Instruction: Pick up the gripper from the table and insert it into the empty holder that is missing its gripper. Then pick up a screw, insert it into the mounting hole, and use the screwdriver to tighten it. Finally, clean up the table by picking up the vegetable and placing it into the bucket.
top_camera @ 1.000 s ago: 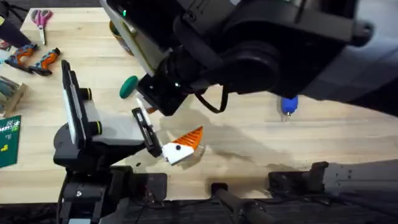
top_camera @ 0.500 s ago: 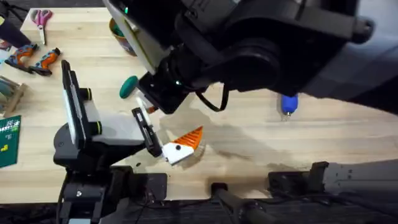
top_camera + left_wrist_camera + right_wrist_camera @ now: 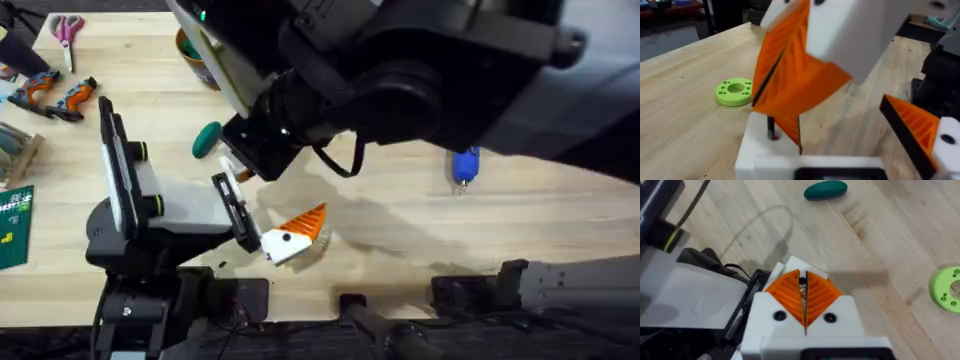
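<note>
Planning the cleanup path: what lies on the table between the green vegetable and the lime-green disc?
Bare wood, in the right wrist view, between the vegetable and the disc.

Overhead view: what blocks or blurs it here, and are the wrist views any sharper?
Overhead: the right arm rises close under the camera, large, dark and soft, and hides much of the far table; the vegetable and screwdriver stay readable. Left wrist: the near orange pads are blurred, the lime-green disc crisper. Right wrist: fairly sharp, with soft shadows on the wood.
</note>
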Robot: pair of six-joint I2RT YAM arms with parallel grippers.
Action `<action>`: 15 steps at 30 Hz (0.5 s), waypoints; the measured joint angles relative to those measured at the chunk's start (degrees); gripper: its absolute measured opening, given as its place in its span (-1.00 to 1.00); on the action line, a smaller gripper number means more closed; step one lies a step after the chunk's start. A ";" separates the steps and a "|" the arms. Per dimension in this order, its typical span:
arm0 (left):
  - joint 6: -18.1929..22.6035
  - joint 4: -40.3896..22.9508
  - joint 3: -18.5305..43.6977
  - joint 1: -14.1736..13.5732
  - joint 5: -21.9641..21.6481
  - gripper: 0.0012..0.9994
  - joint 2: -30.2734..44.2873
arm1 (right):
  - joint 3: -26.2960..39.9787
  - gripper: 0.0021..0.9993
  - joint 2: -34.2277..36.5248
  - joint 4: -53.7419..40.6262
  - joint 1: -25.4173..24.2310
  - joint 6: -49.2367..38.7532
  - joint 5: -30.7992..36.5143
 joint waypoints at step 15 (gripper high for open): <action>-0.04 -0.02 0.00 0.00 0.00 0.97 0.00 | 0.02 -0.99 0.60 -0.57 -0.11 0.00 0.00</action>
